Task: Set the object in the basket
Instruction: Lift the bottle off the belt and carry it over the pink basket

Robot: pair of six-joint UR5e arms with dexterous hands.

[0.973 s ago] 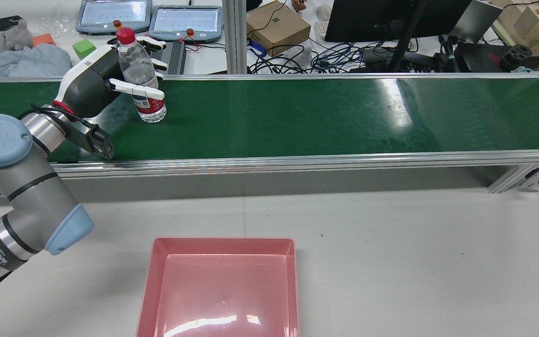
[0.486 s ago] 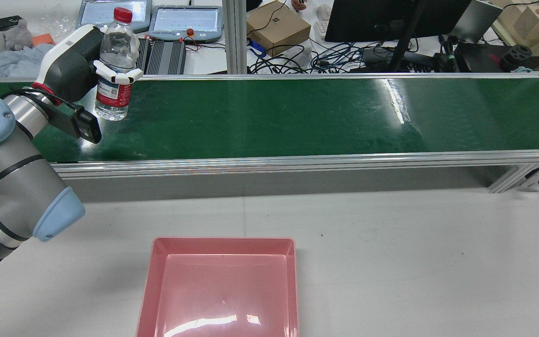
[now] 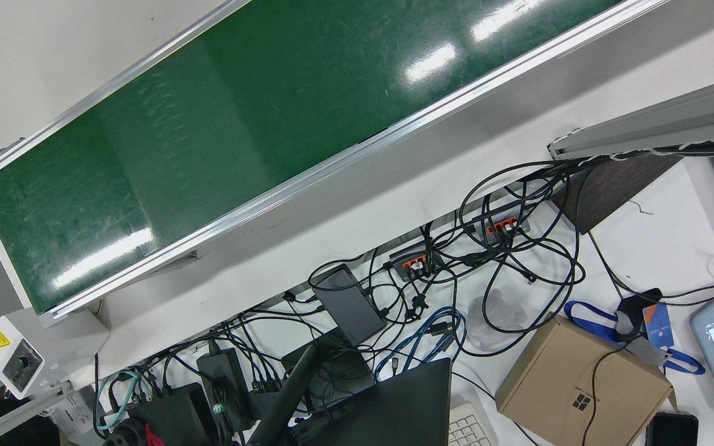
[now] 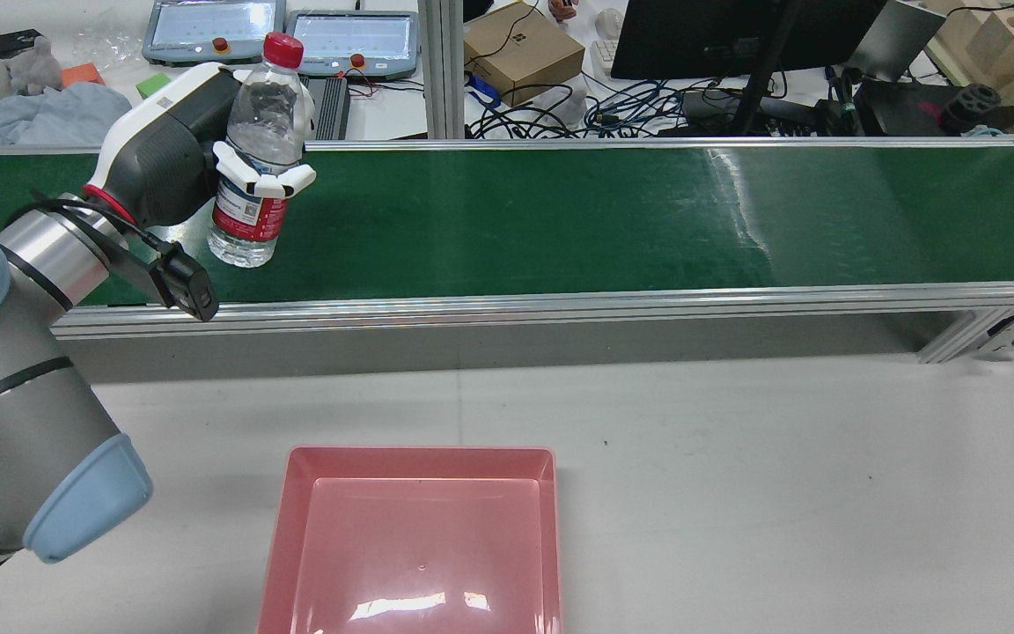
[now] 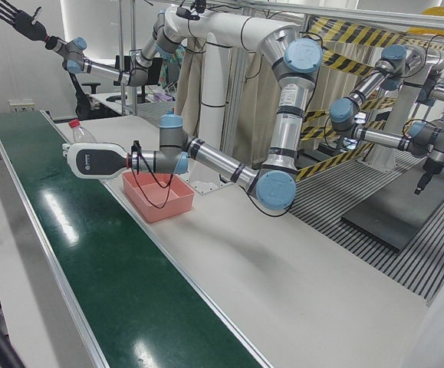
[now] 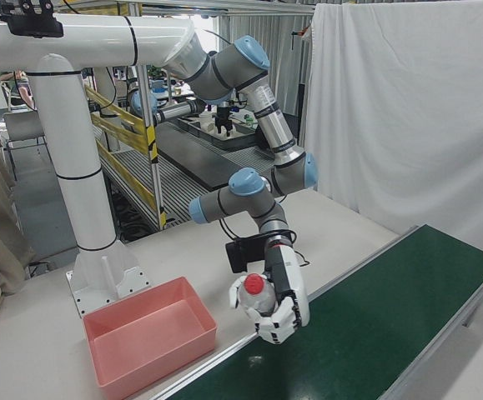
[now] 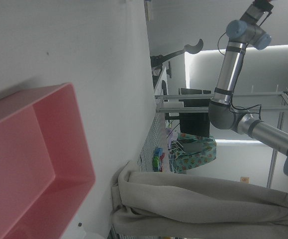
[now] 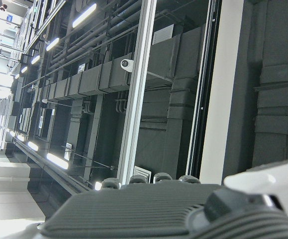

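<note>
A clear water bottle (image 4: 247, 216) with a red cap and red label is gripped by my left hand (image 4: 164, 150). The white fingers (image 4: 262, 180) wrap its middle. The bottle leans slightly and hangs over the near part of the green conveyor belt (image 4: 560, 220). The hand and bottle also show in the left-front view (image 5: 95, 161) and the right-front view (image 6: 283, 300). The empty pink basket (image 4: 419, 453) sits on the white table in front of the belt. My right hand (image 5: 11, 15) is raised high, fingers spread, holding nothing.
The belt's aluminium rail (image 4: 560, 304) runs between the bottle and the basket. Behind the belt are pendants (image 4: 349, 40), a cardboard box (image 4: 520, 48), cables and a monitor. White table (image 4: 736, 493) lies right of the basket.
The left hand kept hold of the bottle and lifted it higher. It swung left, then came back right and toward the belt's near edge.
</note>
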